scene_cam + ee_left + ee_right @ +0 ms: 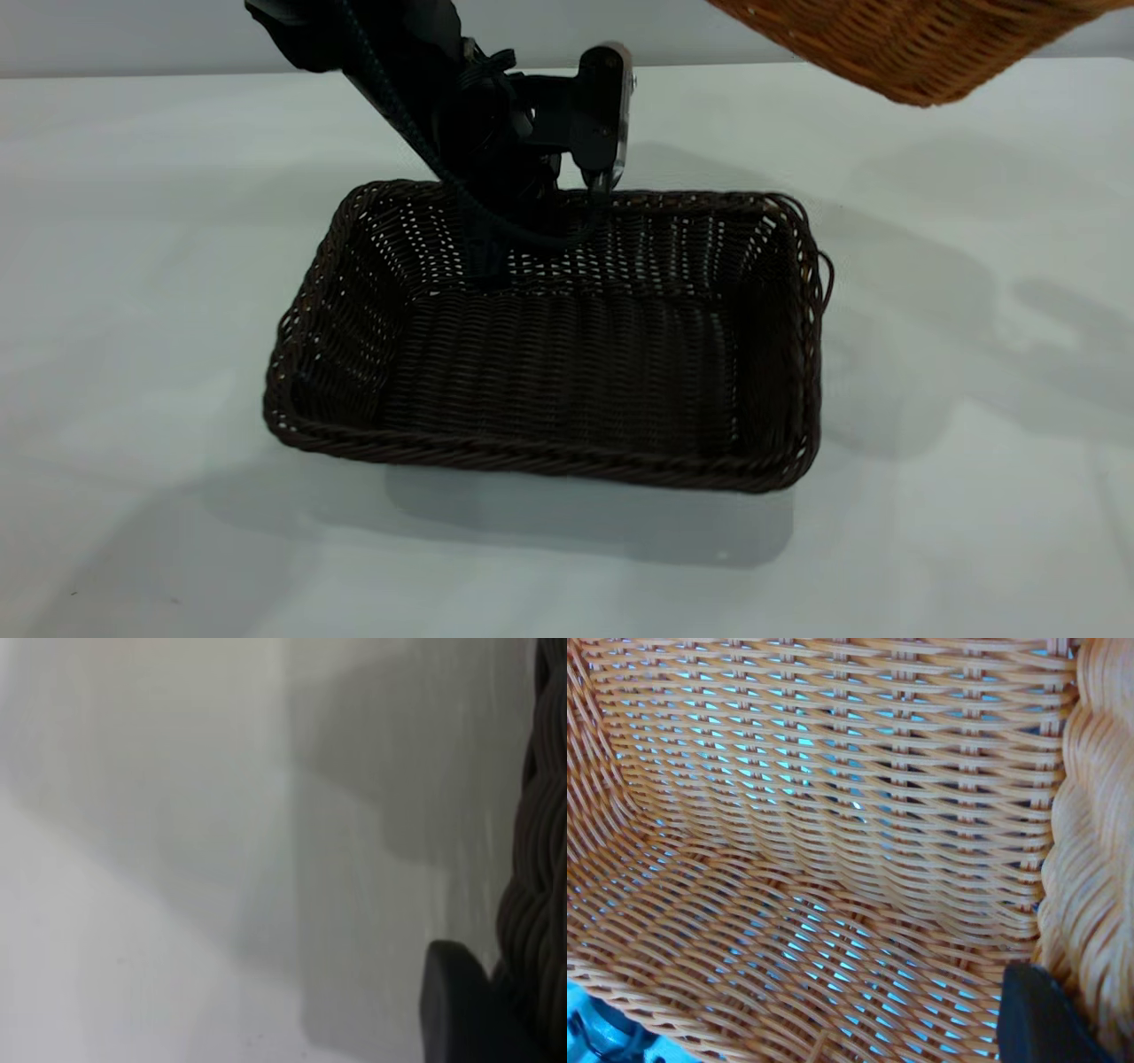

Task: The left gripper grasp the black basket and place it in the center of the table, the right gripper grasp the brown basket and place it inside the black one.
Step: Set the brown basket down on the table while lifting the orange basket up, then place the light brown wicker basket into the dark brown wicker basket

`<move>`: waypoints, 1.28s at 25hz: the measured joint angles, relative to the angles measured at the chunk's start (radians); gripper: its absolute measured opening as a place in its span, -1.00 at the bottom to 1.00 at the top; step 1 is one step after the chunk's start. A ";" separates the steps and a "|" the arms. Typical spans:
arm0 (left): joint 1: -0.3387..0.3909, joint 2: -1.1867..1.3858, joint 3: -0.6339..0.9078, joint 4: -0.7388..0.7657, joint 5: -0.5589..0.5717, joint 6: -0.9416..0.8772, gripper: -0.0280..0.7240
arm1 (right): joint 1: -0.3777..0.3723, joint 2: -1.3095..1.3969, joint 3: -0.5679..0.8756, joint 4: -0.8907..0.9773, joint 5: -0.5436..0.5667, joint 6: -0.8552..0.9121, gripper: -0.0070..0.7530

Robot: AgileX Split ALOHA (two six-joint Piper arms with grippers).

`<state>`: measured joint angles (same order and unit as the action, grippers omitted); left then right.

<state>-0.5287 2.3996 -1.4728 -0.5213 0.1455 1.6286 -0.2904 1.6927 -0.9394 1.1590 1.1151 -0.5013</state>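
The black basket point(567, 372) sits flat near the middle of the white table point(142, 266). My left gripper point(576, 197) is at the basket's far rim, one finger outside the wall and the other inside, opening to let go of the rim. In the left wrist view a dark finger point(456, 1005) is next to the braided dark rim point(536, 904). The brown basket point(904, 44) hangs in the air at the upper right, tilted, clear of the table. My right gripper itself is out of the exterior view. In the right wrist view its finger point(1050, 1019) is clamped against the brown basket's braided rim point(1090, 859).
The table stretches bare to the left, right and front of the black basket. Shadows of the arms and the lifted basket fall on the table to the right point(930, 292). A pale wall point(133, 35) runs behind the table's far edge.
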 joint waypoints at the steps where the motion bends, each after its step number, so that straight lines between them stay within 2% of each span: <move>1: 0.000 0.002 0.000 -0.004 -0.005 -0.011 -0.37 | 0.000 0.000 0.000 0.011 -0.007 -0.002 -0.81; 6: -0.002 0.004 0.000 -0.012 -0.015 -0.040 0.02 | -0.030 0.000 -0.046 0.025 -0.029 -0.007 -0.81; 9: -0.002 -0.025 0.000 -0.012 0.005 -0.047 0.16 | -0.065 0.000 -0.105 0.025 -0.029 -0.002 -0.80; 15: -0.002 -0.214 0.001 -0.010 0.127 -0.049 0.21 | -0.115 0.000 -0.154 0.023 -0.040 0.003 -0.80; 22: 0.051 -0.601 0.001 -0.008 0.277 -0.049 0.21 | -0.108 0.014 -0.155 -0.047 -0.060 0.035 -0.80; 24: 0.079 -0.705 0.001 -0.005 0.291 -0.051 0.21 | -0.081 0.027 -0.156 -0.059 -0.060 0.050 -0.80; 27: 0.108 -0.848 0.001 -0.005 0.286 -0.056 0.21 | 0.026 0.056 -0.160 -0.124 -0.065 0.073 -0.80; 32: 0.128 -0.969 0.001 -0.004 0.280 -0.086 0.21 | 0.296 0.137 -0.160 -0.231 -0.099 0.098 -0.80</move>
<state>-0.4009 1.4309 -1.4718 -0.5251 0.4254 1.5430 0.0053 1.8301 -1.0994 0.9278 1.0158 -0.4036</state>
